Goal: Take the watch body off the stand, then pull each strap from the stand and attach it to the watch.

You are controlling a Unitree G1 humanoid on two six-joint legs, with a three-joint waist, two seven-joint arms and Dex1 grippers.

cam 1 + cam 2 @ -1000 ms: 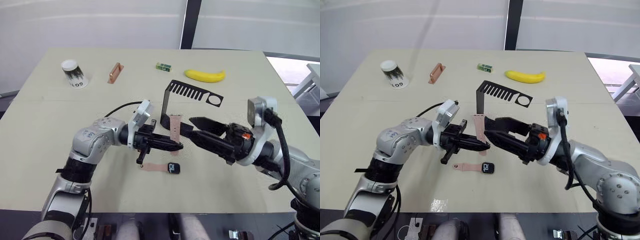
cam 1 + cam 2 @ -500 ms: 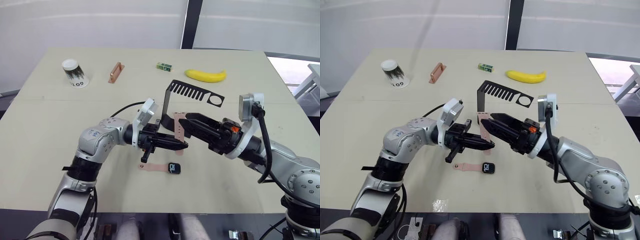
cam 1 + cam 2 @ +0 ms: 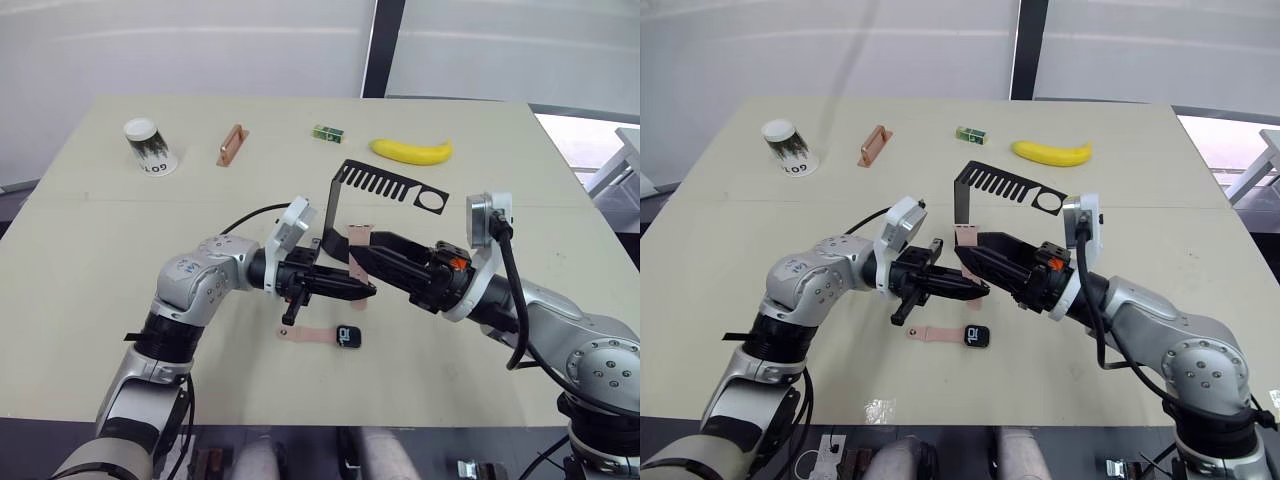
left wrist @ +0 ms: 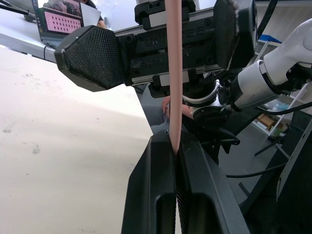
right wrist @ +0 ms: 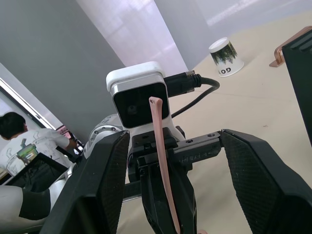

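A robot works at a pale beige table (image 3: 90,300); its left gripper (image 3: 362,290), two black fingers pressed together, pinches the lower end of a short flat salmon-pink watch strap (image 3: 357,252) that stands upright in the air just in front of the thin black bent sheet-metal stand (image 3: 385,186) with its comb-slotted top arm; the right gripper (image 3: 970,256) reaches in from the other side with its black fingers spread wide either side of that strap, not touching it; on the table below lies the small square black-faced watch body (image 3: 348,336), already off the stand, with the other salmon-pink strap (image 3: 306,333) lying against it and seemingly joined; so the step in hand looks like a handover or regrasp of the second strap; the next move likely calls for the right fingers to close squarely on the strap's flat faces before the left lets go, then for carrying it down to the free side of the watch body.
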